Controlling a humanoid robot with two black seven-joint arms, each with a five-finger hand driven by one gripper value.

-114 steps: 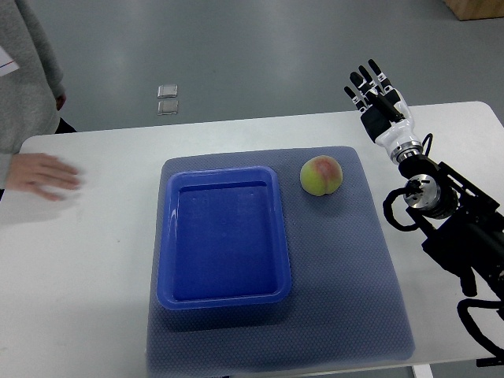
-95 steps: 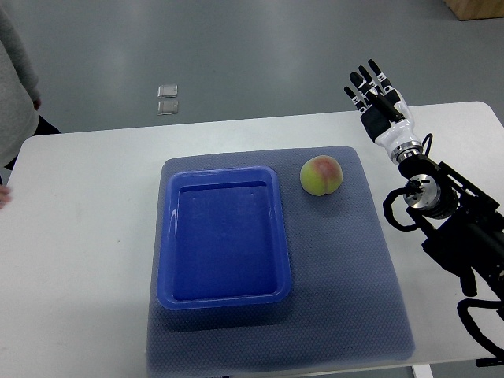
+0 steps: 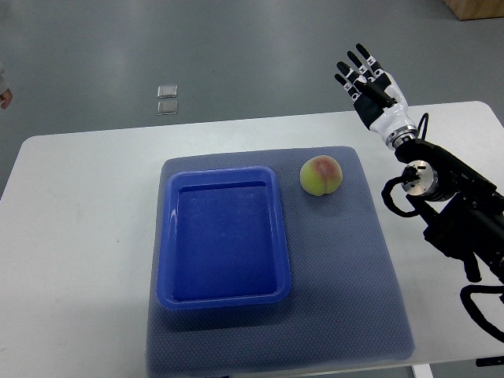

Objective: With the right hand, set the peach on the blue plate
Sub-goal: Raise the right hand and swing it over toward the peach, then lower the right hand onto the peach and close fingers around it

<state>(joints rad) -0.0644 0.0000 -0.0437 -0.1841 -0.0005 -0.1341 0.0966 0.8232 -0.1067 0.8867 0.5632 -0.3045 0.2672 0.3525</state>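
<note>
Round yellow-green peach w/ red blush (image 3: pixel 320 174) on grey textured mat (image 3: pixel 354 268), just beside upper-right corner of blue rectangular plastic plate (image 3: pixel 224 236), not touching. Plate holds nothing. Right hand, black-and-white robotic (image 3: pixel 370 93), up near far table edge, fingers spread, grasping nothing. Peach lies left of and nearer than hand, well apart. White table (image 3: pixel 79 260) under mat.
</note>
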